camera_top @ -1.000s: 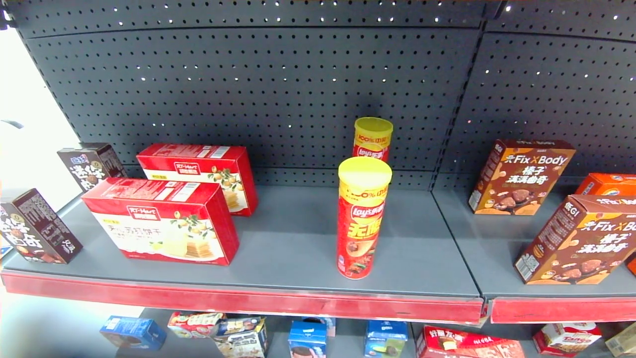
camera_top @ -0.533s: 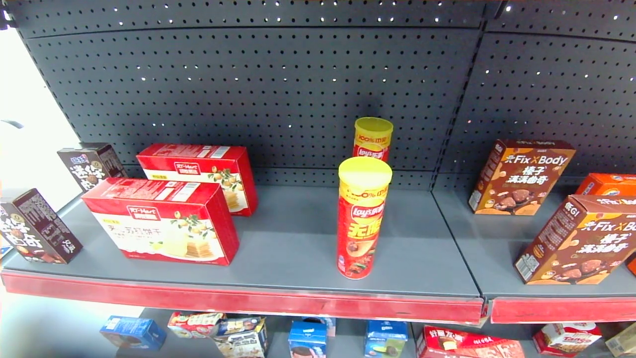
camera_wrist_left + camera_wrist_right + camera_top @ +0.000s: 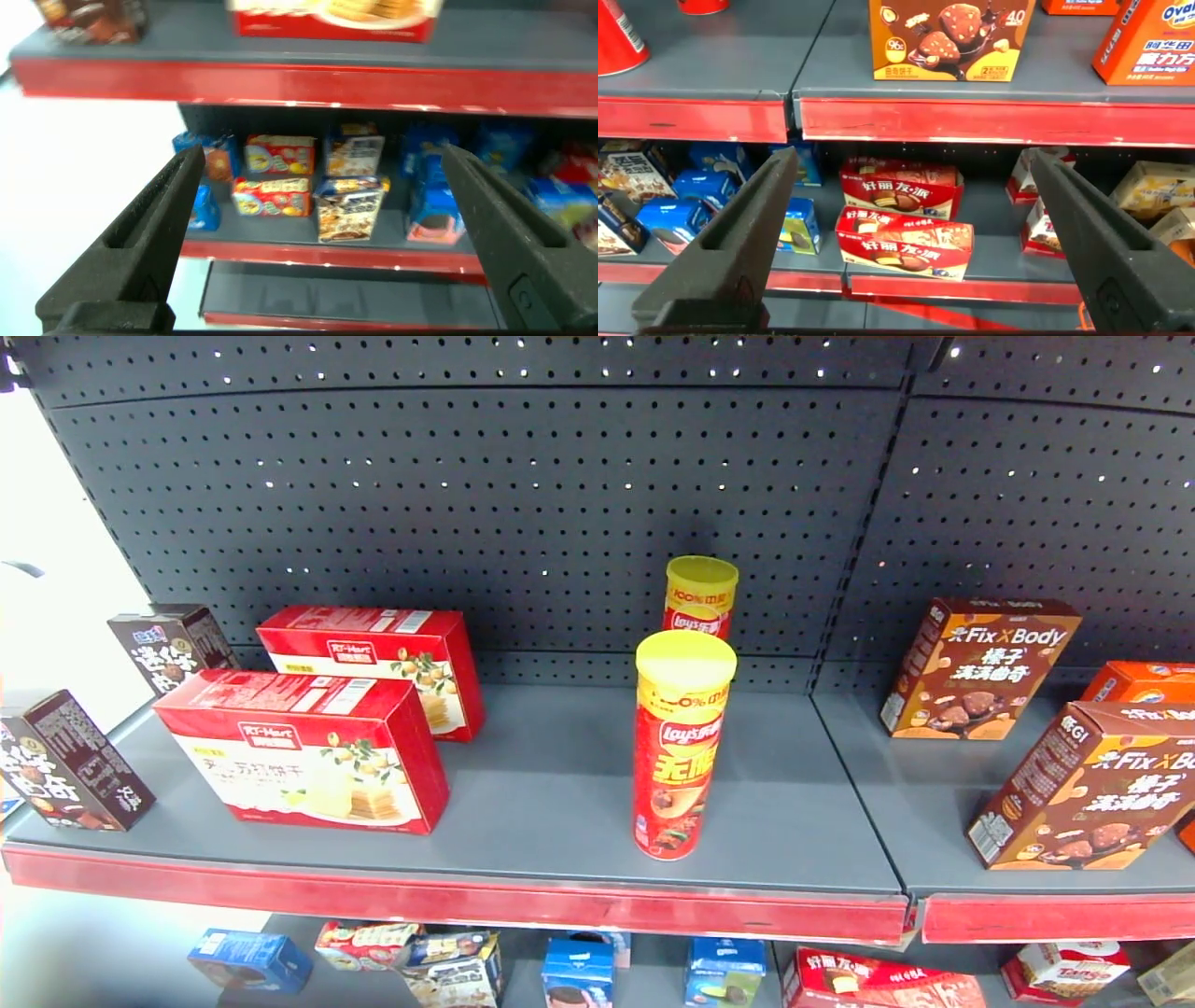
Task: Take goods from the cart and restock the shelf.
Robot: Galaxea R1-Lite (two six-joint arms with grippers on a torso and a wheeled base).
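Note:
On the grey shelf (image 3: 551, 784), two red chip cans with yellow lids stand upright, one in front (image 3: 681, 756) and one behind it (image 3: 700, 595). Two red biscuit boxes (image 3: 308, 756) stand to their left. Brown cookie boxes (image 3: 980, 667) stand to the right. My left gripper (image 3: 322, 159) is open with nothing between its fingers, and it faces the lower shelf under the red edge strip (image 3: 308, 86). My right gripper (image 3: 912, 159) is also open and holds nothing. It faces red boxes (image 3: 901, 187) on the lower shelf.
Dark brown boxes (image 3: 70, 761) stand at the shelf's left end and an orange box (image 3: 1144, 681) at the far right. A dark pegboard (image 3: 523, 504) backs the shelf. Bare shelf surface lies between the red boxes and the cans. Small blue and mixed boxes (image 3: 350, 191) fill the lower shelf.

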